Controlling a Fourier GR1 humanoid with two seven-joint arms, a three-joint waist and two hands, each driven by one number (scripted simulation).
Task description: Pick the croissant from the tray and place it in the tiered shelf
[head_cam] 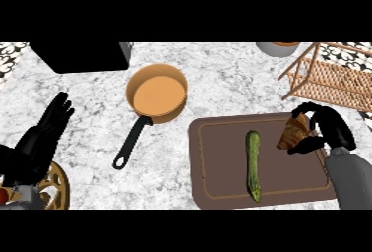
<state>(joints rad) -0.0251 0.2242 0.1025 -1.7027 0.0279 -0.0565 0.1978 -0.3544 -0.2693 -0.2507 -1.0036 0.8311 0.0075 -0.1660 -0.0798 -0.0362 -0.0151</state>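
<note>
Croissant (pixel 294 135) in the grasp: the right hand (pixel 330 129) is curled round it, fingers and thumb, at the far right corner of the tray (pixel 218 167), and that tray is the landmark to steer by. One croissant, just the one; whether it touches the tray or hangs clear of it I cannot tell. Also on the tray, one cucumber (pixel 254 165), long and green, lying lengthwise down the middle, apart from the croissant. One tiered shelf (pixel 333 81), wooden, stands beyond the tray's far right corner, near the right hand but not touching it. One orange pan (pixel 156 92) sits on the table (pixel 225 78) off the tray's far left corner, its black handle (pixel 131 145) slanting down beside the tray's left edge. Well to the left of the tray, the left hand (pixel 44 133) rests open, fingers straight and together, holding nothing. One black box (pixel 80 56) lies far beyond the tray's left side, past the pan.
</note>
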